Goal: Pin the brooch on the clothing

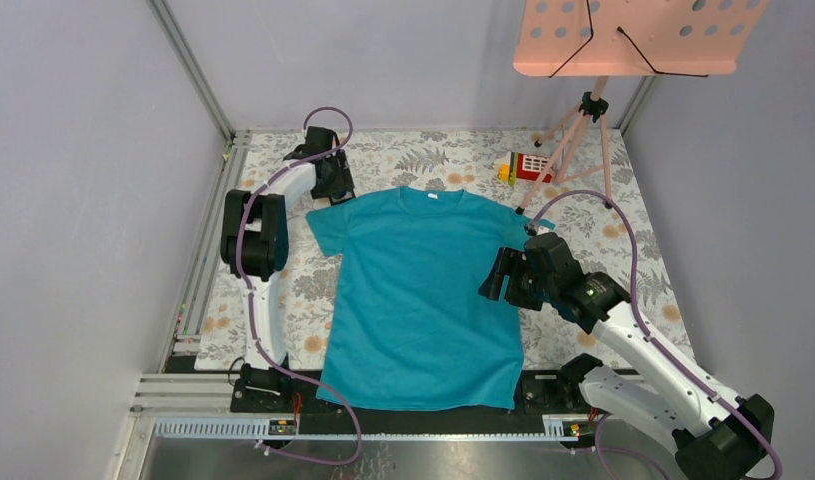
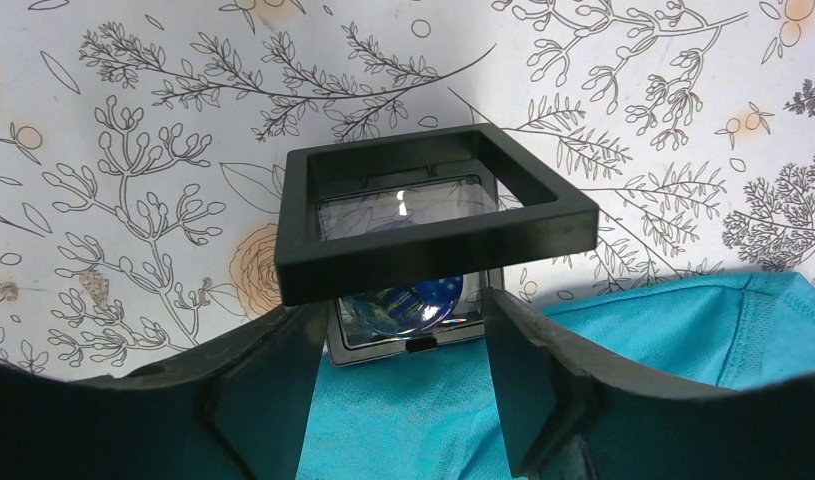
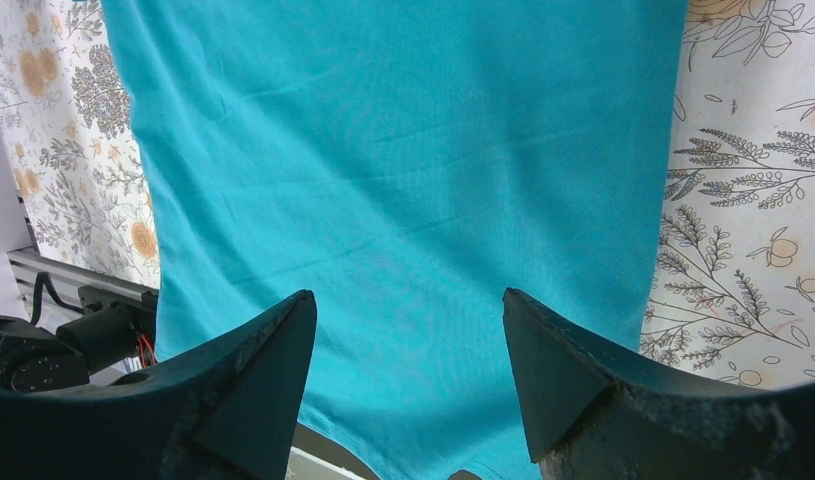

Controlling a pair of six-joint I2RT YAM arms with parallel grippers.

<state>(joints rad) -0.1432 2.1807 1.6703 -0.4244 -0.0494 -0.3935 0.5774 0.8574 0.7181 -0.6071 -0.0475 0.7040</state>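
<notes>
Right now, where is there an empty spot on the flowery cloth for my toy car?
Bare flowery cloth lies between the left edge of the T-shirt and the left arm, and along the back between the T-shirt and the wall. Crowded: the back right, with the red toy and the tripod, and the black frame at the left tool.

The T-shirt [image 1: 423,290] is matt teal knit cloth, smooth with faint creases. The square frame [image 2: 433,250] is matt black plastic around a clear, glossy film [image 2: 408,205]. The brooch [image 2: 413,305] beneath it shines blue. The surface [image 2: 133,150] has a matt, flower-printed covering. Both arms' jaws are grainy black plastic.
</notes>
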